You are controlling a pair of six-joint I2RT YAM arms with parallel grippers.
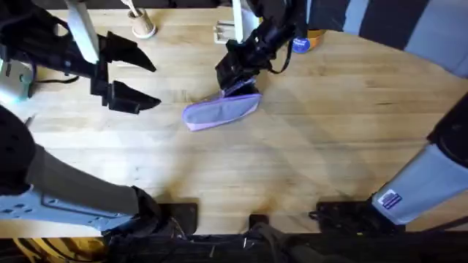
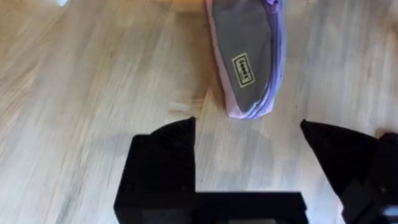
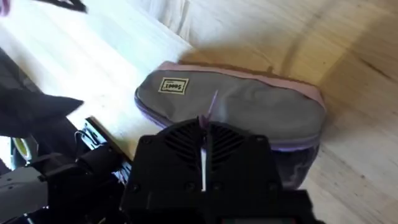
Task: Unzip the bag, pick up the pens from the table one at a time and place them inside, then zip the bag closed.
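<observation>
Right gripper (image 1: 238, 82) sits at the middle of the bag's far long side, directly above it and in contact; its fingers are pressed together, and in the right wrist view a thin purple zip pull (image 3: 209, 107) stands up right at their tips, pinched between them. The bag hangs from the right gripper, lifted off the bench (image 1: 307, 146), a little left of the middle and toward the far edge, long axis slanting from near-left to far-right. It reads lavender from overhead; the left wrist view shows a grey-lilac side panel with a small rectangular label (image 2: 243, 70) and a purple zip seam along one long edge. The zip looks closed along the length visible. Left gripper (image 1: 133, 80) hovers above the bench left of the bag, clearly apart from it, fingers spread wide with nothing between them; in the left wrist view the bag's near end lies just beyond the gap between the two black fingers (image 2: 165, 155). Toward the far edge, a small tan cup (image 1: 142, 28) holding white sticks stands left of the bag line, a pale slatted object (image 1: 228, 33) sits behind the right arm, and a blue and orange item (image 1: 307, 42) lies just right of that arm.
</observation>
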